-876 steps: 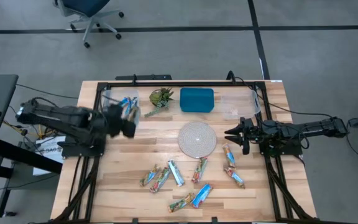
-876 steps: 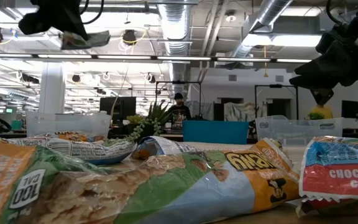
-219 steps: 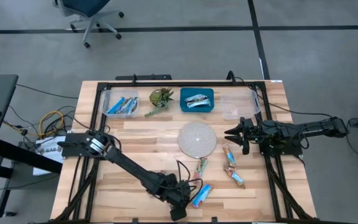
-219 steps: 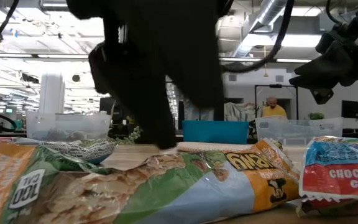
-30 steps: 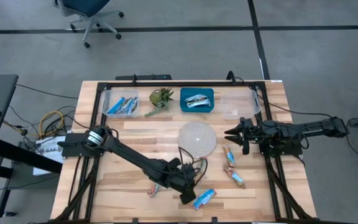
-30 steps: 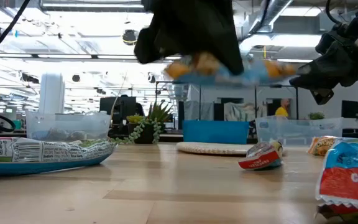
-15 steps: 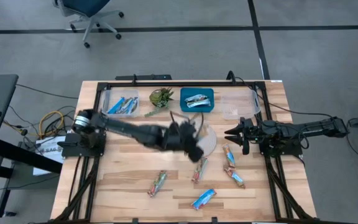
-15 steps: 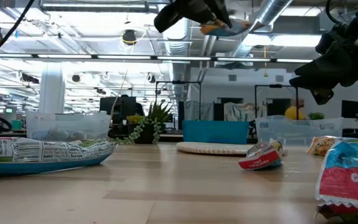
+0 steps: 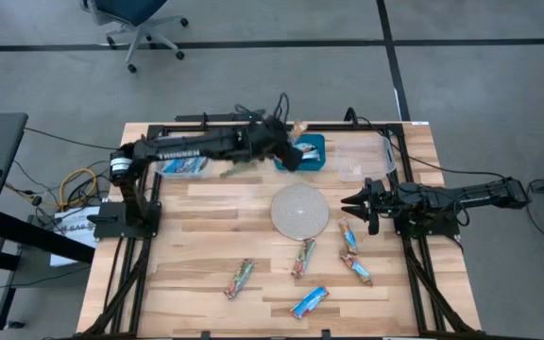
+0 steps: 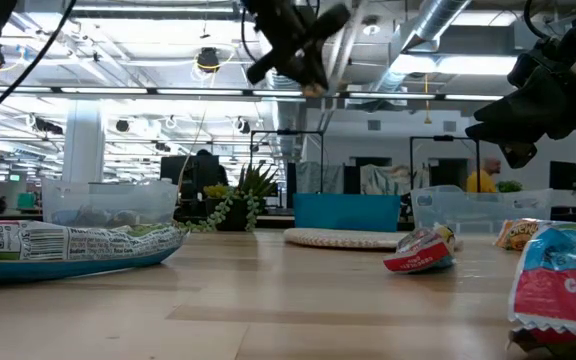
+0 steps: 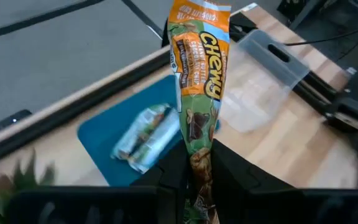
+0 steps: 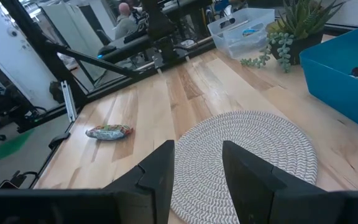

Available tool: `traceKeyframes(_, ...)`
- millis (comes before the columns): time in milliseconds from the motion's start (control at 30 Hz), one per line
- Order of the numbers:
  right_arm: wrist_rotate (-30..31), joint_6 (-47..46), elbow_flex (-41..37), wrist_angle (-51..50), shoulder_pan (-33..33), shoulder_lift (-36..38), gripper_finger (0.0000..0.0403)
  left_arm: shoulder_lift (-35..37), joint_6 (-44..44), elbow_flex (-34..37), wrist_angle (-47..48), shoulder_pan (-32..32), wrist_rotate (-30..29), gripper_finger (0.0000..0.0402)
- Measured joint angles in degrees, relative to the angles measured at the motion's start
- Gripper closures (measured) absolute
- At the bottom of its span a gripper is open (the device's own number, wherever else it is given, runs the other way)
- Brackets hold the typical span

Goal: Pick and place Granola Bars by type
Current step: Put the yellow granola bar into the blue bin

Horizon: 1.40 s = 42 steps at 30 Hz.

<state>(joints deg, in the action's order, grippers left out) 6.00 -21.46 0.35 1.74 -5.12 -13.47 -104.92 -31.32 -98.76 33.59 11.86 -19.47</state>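
Note:
My left gripper [image 9: 291, 151] hangs above the blue tray [image 9: 312, 162] at the table's far edge, shut on an orange-and-green wrapped granola bar [image 11: 199, 68]. Two green-and-silver bars [image 11: 148, 134] lie in that tray. Blue bars fill the clear bin [image 9: 183, 166] on the far left. Several more bars lie flat on the table, among them one [image 9: 239, 280], a second [image 9: 303, 257] and a blue one [image 9: 310, 302]. My right gripper [image 9: 346, 200] waits open at the woven mat's right side, fingers apart in its wrist view [image 12: 197, 168]. My left gripper pinches the bar by its green end [image 11: 201, 163] between its two fingers [image 11: 174, 171]. The bar lies along the fingers and juts out past their tips, its orange end [image 11: 199, 15] free. It is lifted clear, above the blue tray.
A round woven mat [image 9: 300, 211] lies mid-table. A leafy plant [image 9: 244, 151] stands between the bins, partly under the left arm. A clear bin [image 9: 362, 159] sits on the far right. Two bars [image 9: 348, 236] [image 9: 355, 269] lie near my right gripper.
My left gripper has carried the bar from low over the table's near middle up and toward the far edge, passing over the woven mat, and now stands above the blue tray. The bar has stayed pinched and clear of the table throughout.

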Motion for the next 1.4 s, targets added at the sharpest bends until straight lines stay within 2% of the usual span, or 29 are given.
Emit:
traceKeyframes(367,0.00,-0.01,-0.01,0.00,0.01,0.00,0.0275,-0.14,11.81,4.09,-8.21,9.77,10.11,0.0352)
traceKeyframes(833,0.00,0.00,0.00,0.00,-0.01,-0.01,0.0275,-0.27,23.47,19.04,-23.97,11.58,19.02,0.0352)
traceKeyframes(967,0.00,0.01,0.00,0.00,0.00,-0.01,0.0275,-0.27,25.66,21.81,-29.38,11.45,19.59,0.0352)
traceKeyframes(1167,0.00,0.01,0.00,0.00,0.01,-0.01,0.0275,-0.27,30.00,22.05,-31.17,11.56,19.15,0.0347)
traceKeyframes(1400,0.00,0.01,-0.01,0.00,0.01,0.00,0.0275,-0.27,32.41,22.05,-33.94,11.83,19.17,0.0289)
